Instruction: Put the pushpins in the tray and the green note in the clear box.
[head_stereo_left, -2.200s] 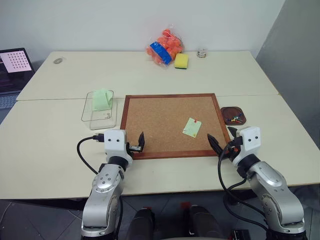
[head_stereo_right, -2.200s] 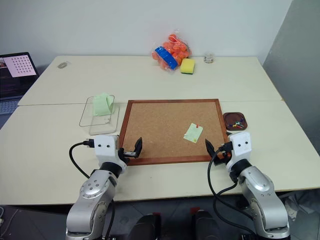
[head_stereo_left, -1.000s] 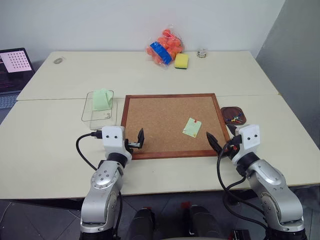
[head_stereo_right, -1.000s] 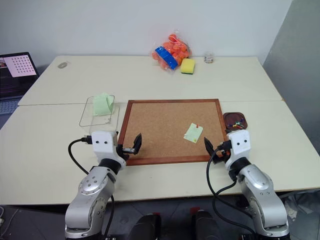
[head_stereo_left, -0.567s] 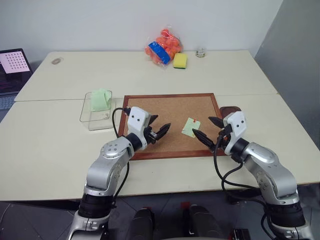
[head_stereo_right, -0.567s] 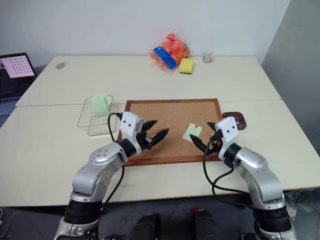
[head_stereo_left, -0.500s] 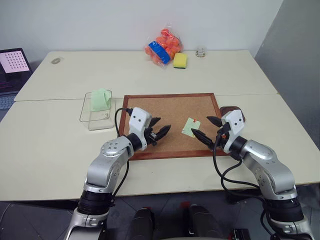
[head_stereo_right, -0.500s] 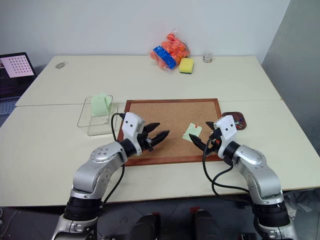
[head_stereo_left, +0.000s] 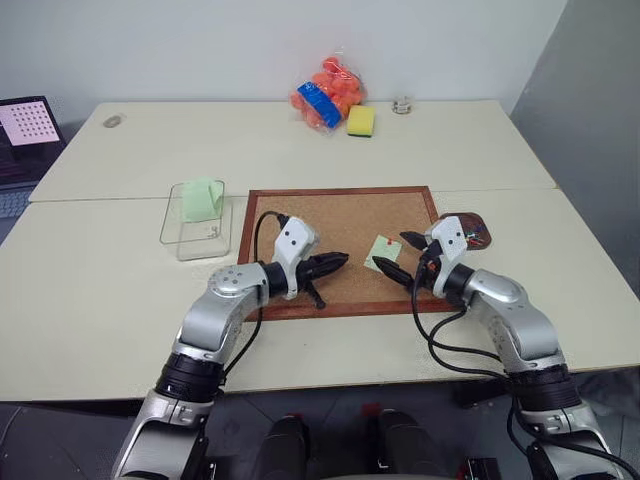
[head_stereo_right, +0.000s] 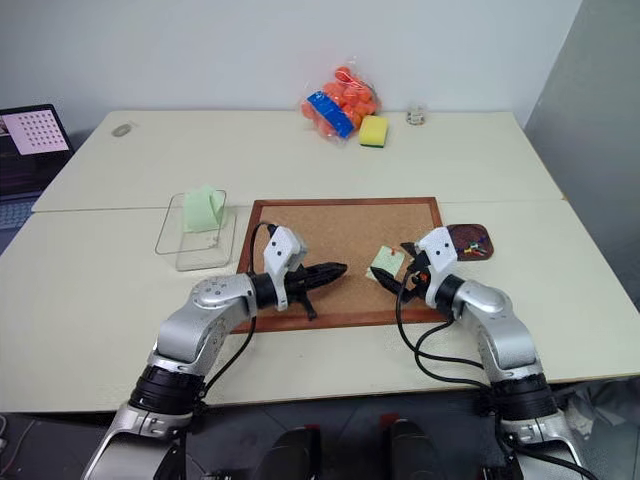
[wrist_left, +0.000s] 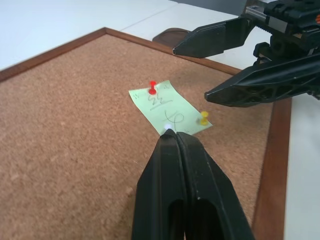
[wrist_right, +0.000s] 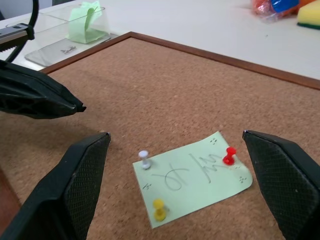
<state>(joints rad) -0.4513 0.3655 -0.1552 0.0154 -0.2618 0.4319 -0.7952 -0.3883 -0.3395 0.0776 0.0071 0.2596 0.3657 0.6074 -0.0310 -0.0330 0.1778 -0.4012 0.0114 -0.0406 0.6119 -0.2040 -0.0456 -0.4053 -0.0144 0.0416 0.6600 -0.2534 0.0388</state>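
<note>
Landmark: cork board (head_stereo_left: 335, 215), wood-framed, lying flat on the table (head_stereo_left: 100, 290).
Green note: green note (wrist_right: 194, 177) lies on the cork board toward its right side, held by three pushpins, a red pin (wrist_right: 229, 155), a yellow pin (wrist_right: 158, 209) and a white pin (wrist_right: 144, 159), one at each of three corners.
Tray: tray (head_stereo_left: 468, 228) sits just off the cork board's right edge, with some coloured pins already in it.
Clear box: clear box (head_stereo_left: 190, 228) stands just off the cork board's left edge, with another green paper (head_stereo_left: 201, 199) propped inside.
Left gripper: left gripper (wrist_left: 170, 133) has its fingers pressed together with nothing between them, tip over the cork board a little short of the note, to its left.
Right gripper: right gripper (wrist_right: 175, 137) has its fingers spread wide, one on each side of the note, gripping nothing.
Risk, tearing: if the note is pulled while pins are still in, the paper would likely rip at the holes.
Risk, collision: both grippers are close together near the note, so they could knock each other.
Risk, lost pin: the pins are tiny, and a poor pinch could flick one across the cork board or off the table.
Risk, shifting: the cork board looks loose, so a hard upward pull on a stuck pin could lift it.
</note>
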